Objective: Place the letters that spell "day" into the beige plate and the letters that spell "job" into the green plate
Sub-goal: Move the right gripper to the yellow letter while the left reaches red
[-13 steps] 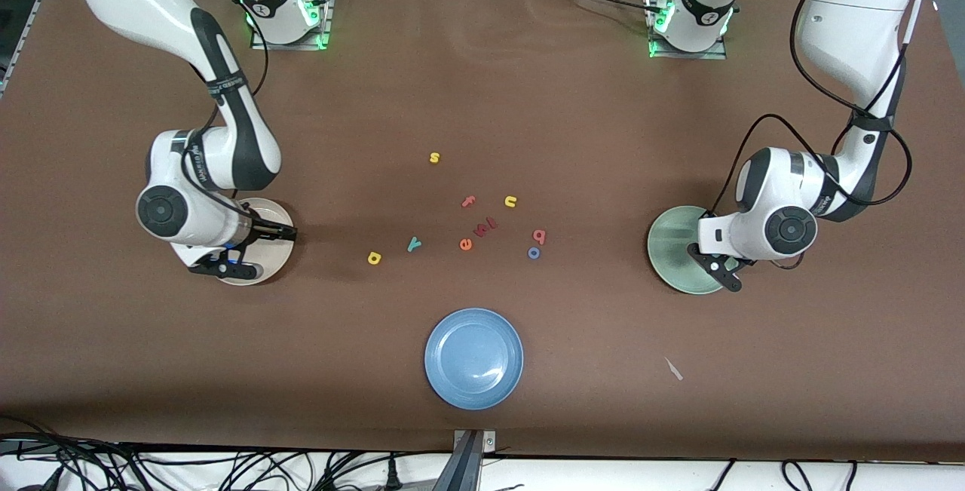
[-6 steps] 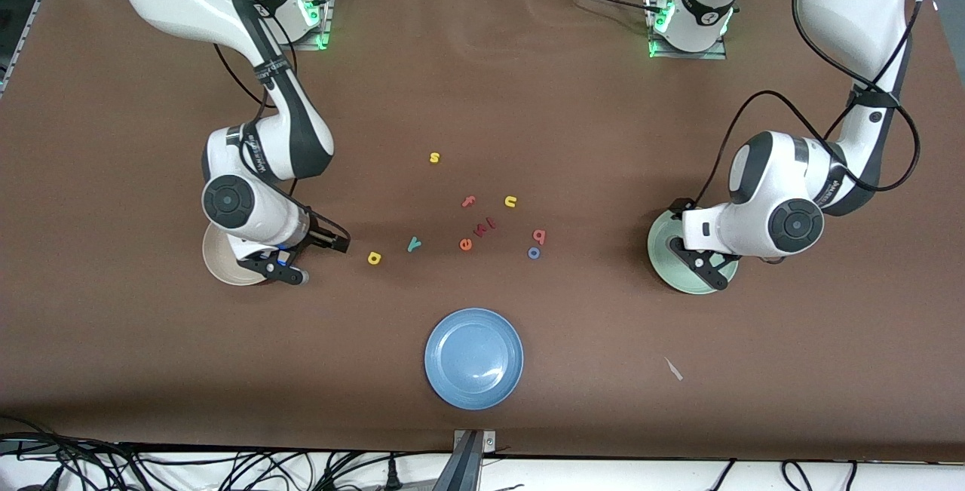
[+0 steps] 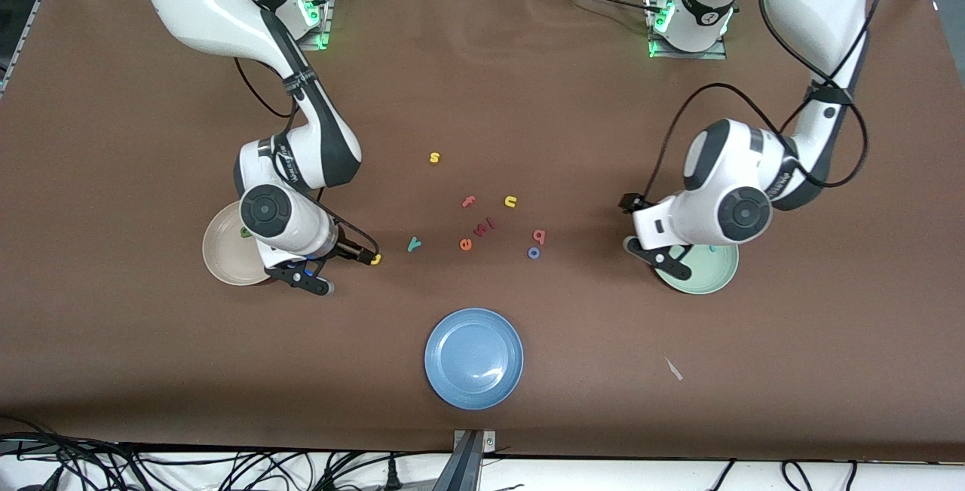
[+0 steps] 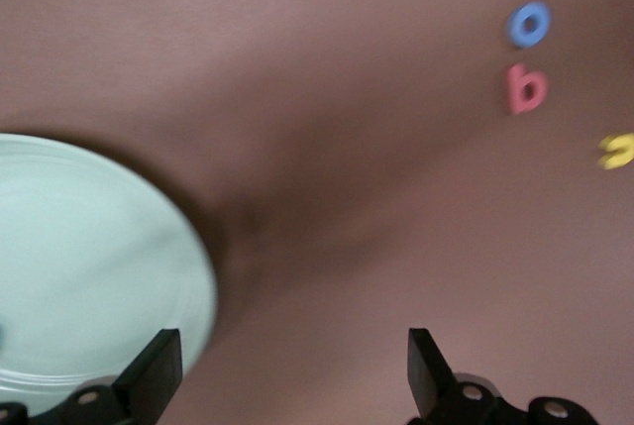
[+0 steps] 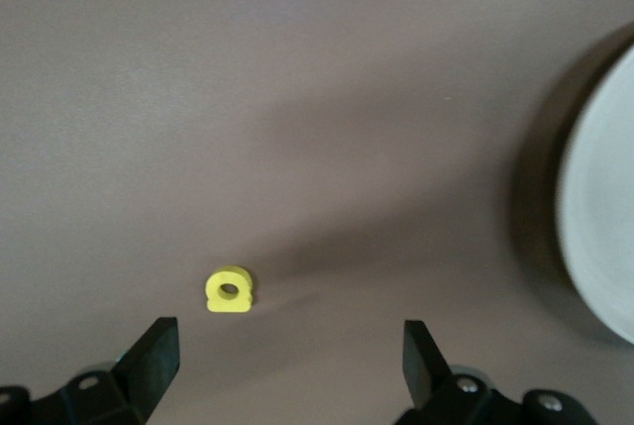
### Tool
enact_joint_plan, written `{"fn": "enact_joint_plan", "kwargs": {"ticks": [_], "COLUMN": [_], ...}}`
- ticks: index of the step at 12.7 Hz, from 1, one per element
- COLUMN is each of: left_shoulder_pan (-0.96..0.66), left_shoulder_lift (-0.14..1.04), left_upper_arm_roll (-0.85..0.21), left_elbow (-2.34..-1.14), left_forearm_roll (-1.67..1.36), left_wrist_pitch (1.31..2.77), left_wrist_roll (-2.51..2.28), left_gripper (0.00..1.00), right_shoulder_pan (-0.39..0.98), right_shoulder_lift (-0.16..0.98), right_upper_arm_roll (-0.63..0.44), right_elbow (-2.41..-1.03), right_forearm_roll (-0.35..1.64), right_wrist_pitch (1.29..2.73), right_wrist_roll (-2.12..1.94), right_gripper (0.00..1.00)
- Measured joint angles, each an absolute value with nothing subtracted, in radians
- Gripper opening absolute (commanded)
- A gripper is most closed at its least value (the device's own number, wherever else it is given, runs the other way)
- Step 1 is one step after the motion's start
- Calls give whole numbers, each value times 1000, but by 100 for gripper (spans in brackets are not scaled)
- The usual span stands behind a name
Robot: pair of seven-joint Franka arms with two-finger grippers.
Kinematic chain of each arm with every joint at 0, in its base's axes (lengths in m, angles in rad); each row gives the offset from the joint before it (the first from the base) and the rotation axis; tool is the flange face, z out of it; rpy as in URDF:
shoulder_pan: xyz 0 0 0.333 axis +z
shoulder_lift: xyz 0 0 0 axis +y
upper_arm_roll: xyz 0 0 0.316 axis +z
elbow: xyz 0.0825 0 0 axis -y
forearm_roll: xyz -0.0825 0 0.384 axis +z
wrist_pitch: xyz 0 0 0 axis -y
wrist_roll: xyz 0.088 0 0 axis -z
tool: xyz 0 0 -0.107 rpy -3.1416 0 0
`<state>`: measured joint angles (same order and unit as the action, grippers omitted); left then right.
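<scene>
On the brown tabletop (image 3: 482, 99), toward the right arm's end, the beige plate (image 3: 222, 246) carries the dark green "d" (image 3: 244, 232) near its middle. Just beside that plate, toward the table's middle, the right gripper (image 3: 332, 268) hangs low with its two fingers spread wide and nothing between them; in the right wrist view the yellow "a" (image 5: 229, 290) lies on the cloth between the open fingers (image 5: 149, 361), closer to one of them and untouched. The teal "y" (image 3: 413, 244) lies a little farther toward the middle of the table.

Toward the left arm's end sits the green plate (image 3: 709, 272), with a small teal piece, probably the "j" (image 3: 712, 248), near its rim. The left gripper (image 3: 654, 251) is over the plate's edge on the side facing the letters, its fingers wide apart and holding nothing. The pinkish-red "b" (image 3: 539, 235) and the blue "o" (image 3: 533, 253) lie close together on the cloth between the two plates, the "o" nearer the front camera.

Other letters are scattered in the middle: orange "e" (image 3: 465, 244), a red piece (image 3: 486, 226), pink "f" (image 3: 468, 201), yellow "u" (image 3: 510, 201) and yellow "s" (image 3: 434, 158). The blue plate (image 3: 473, 357) sits nearest the front camera.
</scene>
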<state>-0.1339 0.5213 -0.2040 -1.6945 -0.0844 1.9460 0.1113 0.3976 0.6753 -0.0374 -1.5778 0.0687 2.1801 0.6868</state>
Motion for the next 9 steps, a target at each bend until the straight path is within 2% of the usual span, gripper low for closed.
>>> {"fn": "enact_joint_plan", "kwargs": {"ticks": [3,7,9], "left_shoulder_pan": [-220,-318,-340], "left_shoulder_lift": [541,624,667], "left_upper_arm_roll": [-217,-218,-218], "left_elbow": [-1685,-1683,-1683], "left_forearm_roll": [-101,-102,-102], "left_wrist_pitch": [2043,2296,2368], "left_wrist_roll": [-120,-327,-341], "left_gripper": [100,98,80], "right_shoulder_pan": [401,409,411], "right_shoulder_lift": [728,760,768], "right_upper_arm_roll": [-37,-26,-20], "right_elbow": [-1554,-1546,-1543], "right_forearm_roll": [74,121,129], "right_wrist_pitch": [2251,2286,2293], "right_wrist_roll": [695,700,703], "right_gripper": [100,99,97]}}
